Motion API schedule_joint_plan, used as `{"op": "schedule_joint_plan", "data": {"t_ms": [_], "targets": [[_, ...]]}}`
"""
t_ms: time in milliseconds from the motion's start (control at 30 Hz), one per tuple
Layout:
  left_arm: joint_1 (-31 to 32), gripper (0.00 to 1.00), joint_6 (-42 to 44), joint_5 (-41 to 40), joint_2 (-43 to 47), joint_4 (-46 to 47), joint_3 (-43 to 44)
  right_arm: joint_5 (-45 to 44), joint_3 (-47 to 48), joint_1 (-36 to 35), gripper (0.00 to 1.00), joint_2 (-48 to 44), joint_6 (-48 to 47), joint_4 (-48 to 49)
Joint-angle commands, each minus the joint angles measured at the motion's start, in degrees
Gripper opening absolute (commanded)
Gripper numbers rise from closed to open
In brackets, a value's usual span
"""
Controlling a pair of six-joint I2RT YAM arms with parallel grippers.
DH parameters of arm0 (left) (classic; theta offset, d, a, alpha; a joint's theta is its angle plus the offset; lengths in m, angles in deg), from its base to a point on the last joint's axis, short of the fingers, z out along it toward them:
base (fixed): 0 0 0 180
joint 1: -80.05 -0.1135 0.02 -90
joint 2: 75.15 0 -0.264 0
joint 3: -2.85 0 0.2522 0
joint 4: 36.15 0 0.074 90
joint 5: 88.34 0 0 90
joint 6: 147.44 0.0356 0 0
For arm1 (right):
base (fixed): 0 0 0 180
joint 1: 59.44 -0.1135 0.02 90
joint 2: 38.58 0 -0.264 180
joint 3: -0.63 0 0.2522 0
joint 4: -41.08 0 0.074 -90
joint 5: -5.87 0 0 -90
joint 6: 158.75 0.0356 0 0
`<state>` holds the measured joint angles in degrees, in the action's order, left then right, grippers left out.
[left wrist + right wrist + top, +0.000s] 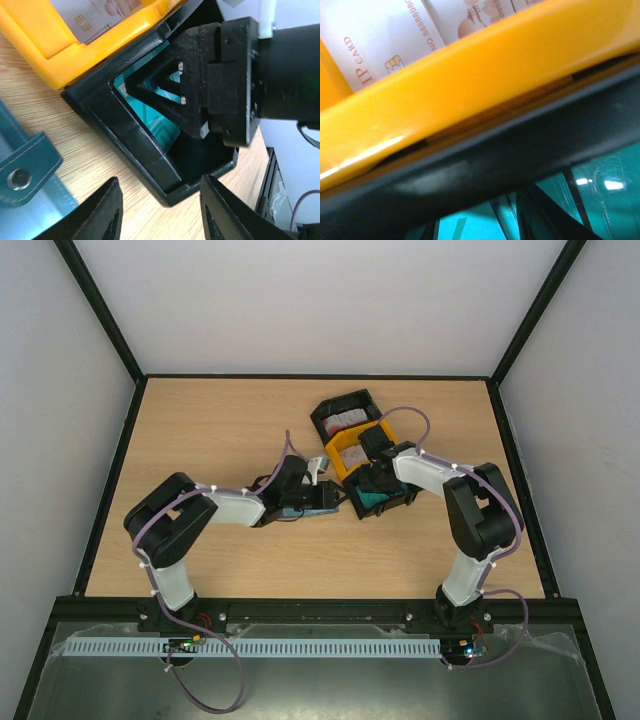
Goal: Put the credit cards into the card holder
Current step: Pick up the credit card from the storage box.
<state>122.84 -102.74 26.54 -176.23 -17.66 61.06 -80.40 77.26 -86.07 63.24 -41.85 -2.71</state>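
White-and-black arms (235, 506), lilac cables (225, 695), black end effectors (160, 190)

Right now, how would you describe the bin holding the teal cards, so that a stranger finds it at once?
On the wooden table, three small bins lie in a slanted row right of centre. Take the near black bin, next to the yellow bin. The far black bin holds red-and-white cards; only this one holds teal cards.

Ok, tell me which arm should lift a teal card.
Right, likely. The right end effector is down inside the black bin, over the teal cards; the left end effector is outside that bin, beside the card holder.
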Motion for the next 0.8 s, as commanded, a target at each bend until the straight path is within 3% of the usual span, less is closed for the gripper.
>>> {"op": "schedule_joint_plan", "data": {"t_ms": [0, 167, 500, 767], "targets": [[1.5, 0.41, 0.8, 0.3, -4.8, 0.1, 3.4, 1.9, -1.4, 0.3, 0.38, 0.5, -0.5, 0.2], [2.7, 0.37, 2.4, -0.5, -7.8, -1.5, 5.1, 3.5, -1.5, 0.3, 0.26, -1.7, -0.1, -0.7], [3.4, 0.33, 3.5, -2.4, -9.7, -2.8, 5.8, 12.6, -4.2, 0.3, 0.24, -8.0, 2.6, 0.9], [3.5, 0.33, 3.6, -2.6, -10.7, -3.0, 6.1, 14.1, -5.7, 0.3, 0.25, -8.7, 3.4, 2.9]]}}
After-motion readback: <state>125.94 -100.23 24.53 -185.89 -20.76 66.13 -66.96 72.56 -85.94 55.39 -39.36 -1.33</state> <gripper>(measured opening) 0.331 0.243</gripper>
